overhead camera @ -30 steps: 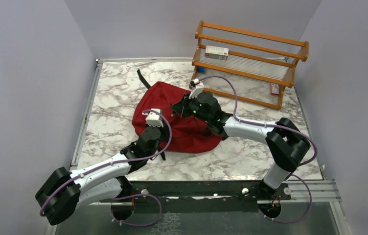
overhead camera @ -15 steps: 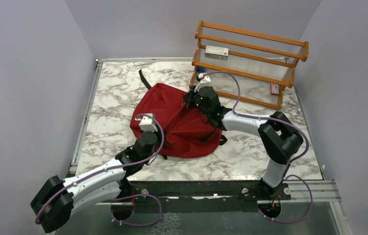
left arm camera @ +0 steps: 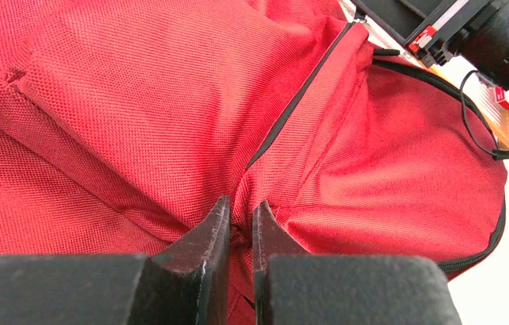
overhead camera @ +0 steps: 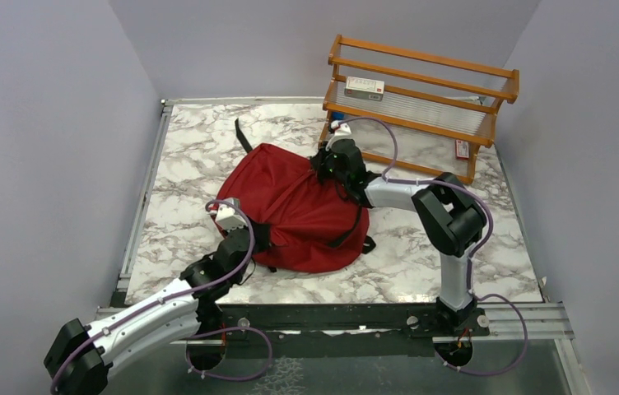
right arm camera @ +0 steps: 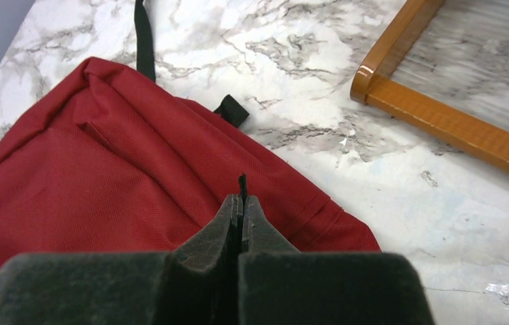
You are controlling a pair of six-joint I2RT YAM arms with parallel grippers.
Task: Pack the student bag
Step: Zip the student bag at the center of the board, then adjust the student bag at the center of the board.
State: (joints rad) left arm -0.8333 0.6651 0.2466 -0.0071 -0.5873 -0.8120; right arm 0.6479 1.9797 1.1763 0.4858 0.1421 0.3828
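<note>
The left end effector [left arm camera: 241,211], at the side of the bag [overhead camera: 298,206] farthest from the wooden rack [overhead camera: 421,107], is nearly closed and pinches a fold of red cloth. It should hold firm as an anchor. The bag lies on the counter [overhead camera: 183,173] just before the rack. At the bag's rack-side edge, the right end effector [right arm camera: 241,203] is clamped on a thin black tab [right arm camera: 242,181], probably a zipper pull. It is best drawn steadily along the zipper line.

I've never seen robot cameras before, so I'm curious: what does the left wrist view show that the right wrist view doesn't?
Only left wrist: the left gripper pinching a fold of red fabric, and a black zipper line. Only right wrist: the right gripper shut on a thin black cord, and a black strap on the marble table. Both: the dark-red student bag.
</note>
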